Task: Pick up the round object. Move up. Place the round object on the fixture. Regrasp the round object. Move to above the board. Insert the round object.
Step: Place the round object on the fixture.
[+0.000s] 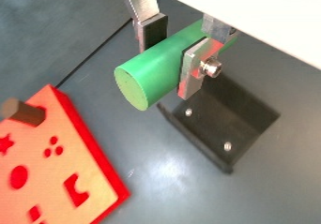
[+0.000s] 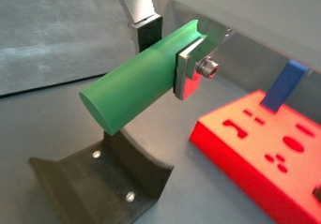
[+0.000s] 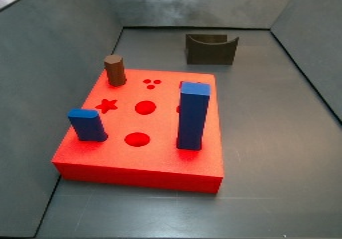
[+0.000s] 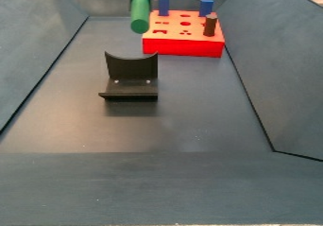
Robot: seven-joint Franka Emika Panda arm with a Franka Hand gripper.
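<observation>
Overhead, the gripper [image 1: 174, 48] jaws clamp the smooth green round object [image 1: 157, 70] above the notched fixture [image 1: 226, 118].

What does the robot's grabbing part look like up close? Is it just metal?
Mostly metal. In both wrist views the gripper above the fixture has two jaws: flat silver plates lined inside with dark pads. One plate carries a round silver bolt head on its outer face. No cables or markings show.
</observation>
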